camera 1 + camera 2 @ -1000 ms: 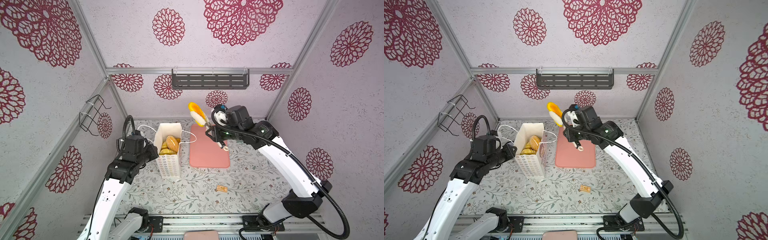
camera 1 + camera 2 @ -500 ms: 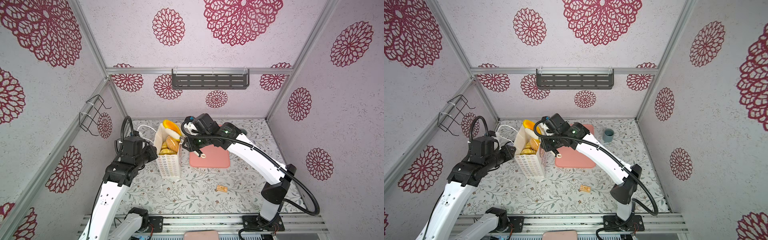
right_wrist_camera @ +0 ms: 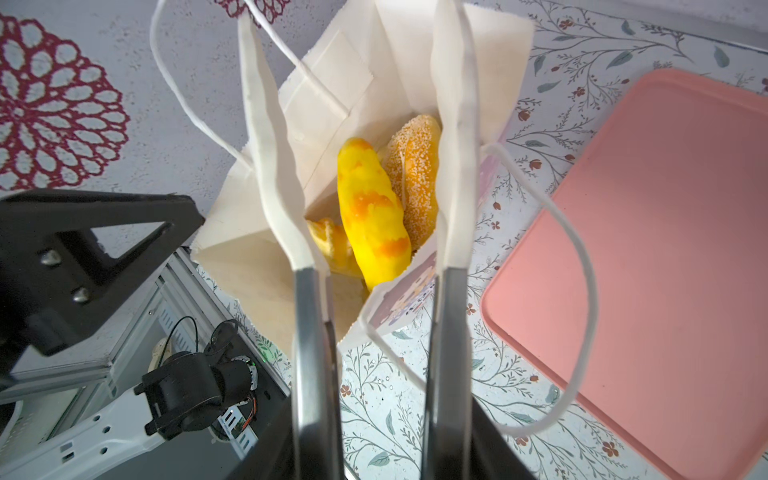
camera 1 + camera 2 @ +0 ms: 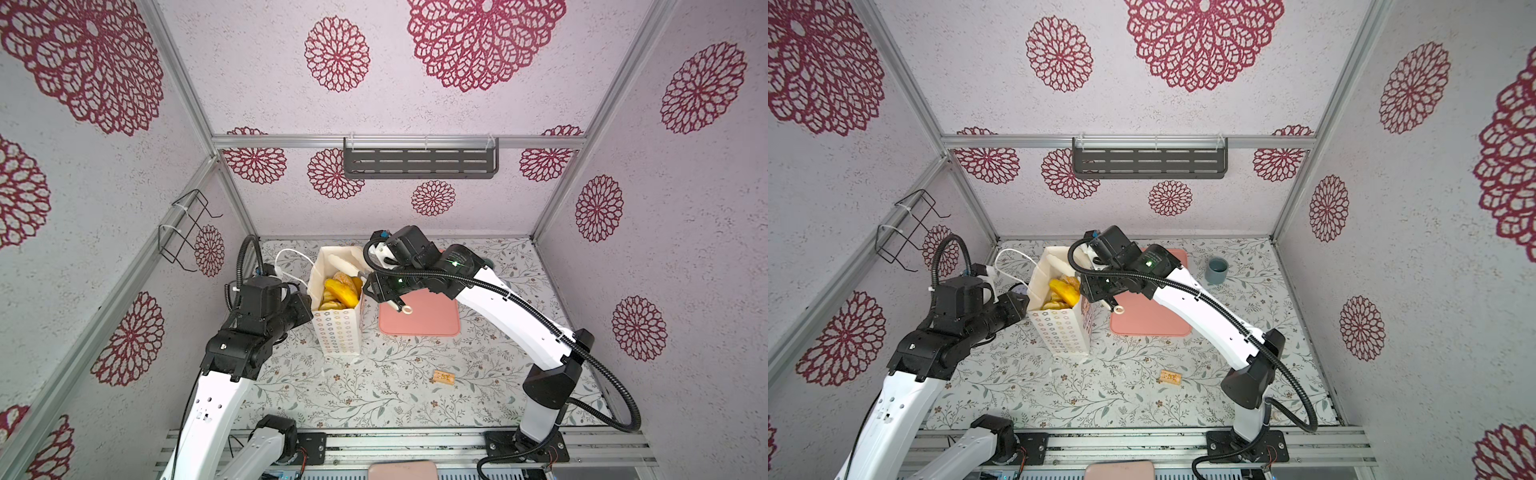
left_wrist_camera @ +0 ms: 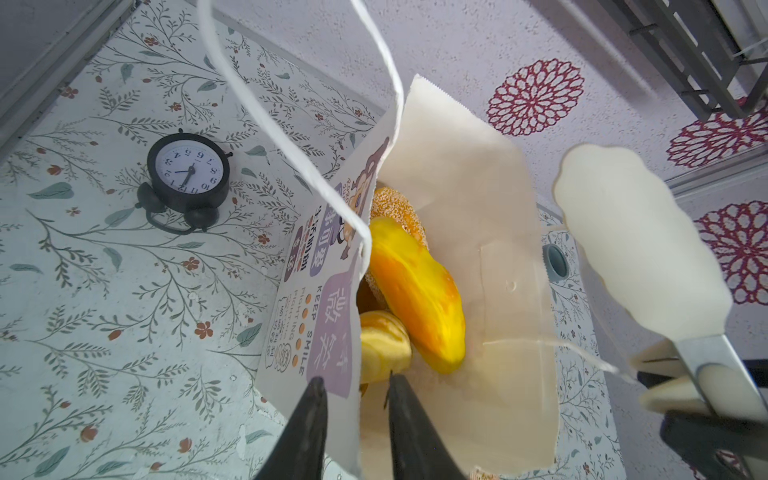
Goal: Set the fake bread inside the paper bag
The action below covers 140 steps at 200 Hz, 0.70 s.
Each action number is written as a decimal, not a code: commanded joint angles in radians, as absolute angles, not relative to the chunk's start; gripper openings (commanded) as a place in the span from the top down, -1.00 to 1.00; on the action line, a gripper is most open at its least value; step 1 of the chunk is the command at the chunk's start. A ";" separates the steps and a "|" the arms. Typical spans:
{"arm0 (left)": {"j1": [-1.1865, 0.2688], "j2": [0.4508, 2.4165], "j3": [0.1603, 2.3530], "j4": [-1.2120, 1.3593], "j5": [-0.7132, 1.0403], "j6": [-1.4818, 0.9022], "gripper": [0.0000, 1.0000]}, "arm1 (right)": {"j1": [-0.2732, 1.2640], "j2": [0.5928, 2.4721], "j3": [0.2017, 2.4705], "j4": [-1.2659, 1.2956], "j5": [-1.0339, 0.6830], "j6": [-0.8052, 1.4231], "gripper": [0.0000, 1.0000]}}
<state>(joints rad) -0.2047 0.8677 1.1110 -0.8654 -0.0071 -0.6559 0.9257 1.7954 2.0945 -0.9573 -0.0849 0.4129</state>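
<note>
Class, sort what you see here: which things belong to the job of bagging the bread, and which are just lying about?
Belongs to the job:
- bread
- bag
- tongs

Lying about:
- tray
- clock
- cup
- tan block
- shelf
- wire rack

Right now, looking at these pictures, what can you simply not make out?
- Bread count: in both wrist views the glossy yellow-orange toy pastry and the cream paper bag's walls cover those beneath.
- Right tool: its own body hides the jaws in both top views; the right wrist view's edge cuts it off, showing only white-tipped metal tongs.
- Small tan block: print too small, both top views.
</note>
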 commanded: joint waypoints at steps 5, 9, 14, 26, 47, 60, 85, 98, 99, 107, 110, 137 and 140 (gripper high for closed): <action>-0.199 0.841 1.158 -0.911 -0.047 -0.634 0.33 | 0.911 1.664 2.085 -0.908 0.010 0.411 0.08; -0.199 0.841 1.165 -0.916 -0.054 -0.631 0.32 | 0.904 1.653 2.077 -0.904 0.017 0.410 0.08; -0.199 0.841 1.174 -0.922 -0.061 -0.628 0.32 | 0.896 1.637 2.064 -0.898 0.028 0.408 0.09; -0.199 0.837 1.195 -0.928 -0.075 -0.623 0.32 | 0.866 1.588 2.018 -0.875 0.052 0.408 0.11; -0.199 0.817 1.218 -0.928 -0.096 -0.620 0.28 | 0.785 1.478 1.893 -0.826 0.078 0.412 0.11; -0.199 0.797 1.224 -0.927 -0.117 -0.618 0.21 | 0.704 1.394 1.777 -0.793 0.096 0.424 0.11; -0.196 0.756 1.210 -0.930 -0.161 -0.614 -0.01 | 0.527 1.253 1.543 -0.756 0.097 0.443 0.11; -0.196 0.742 1.185 -0.931 -0.183 -0.616 -0.10 | 0.441 1.203 1.414 -0.752 0.094 0.440 0.11; -0.194 0.740 1.182 -0.932 -0.185 -0.617 -0.10 | 0.441 1.203 1.414 -0.752 0.094 0.440 0.11; -0.192 0.734 1.159 -0.930 -0.200 -0.623 -0.16 | 0.392 1.184 1.337 -0.741 0.080 0.441 0.11; -0.191 0.731 1.150 -0.929 -0.205 -0.627 -0.18 | 0.375 1.179 1.307 -0.734 0.072 0.440 0.11; -0.173 0.714 1.061 -0.898 -0.250 -0.664 -0.40 | 0.248 1.186 1.070 -0.661 0.024 0.435 0.11; -0.171 0.711 1.052 -0.894 -0.256 -0.669 -0.44 | 0.237 1.191 1.051 -0.651 0.023 0.433 0.11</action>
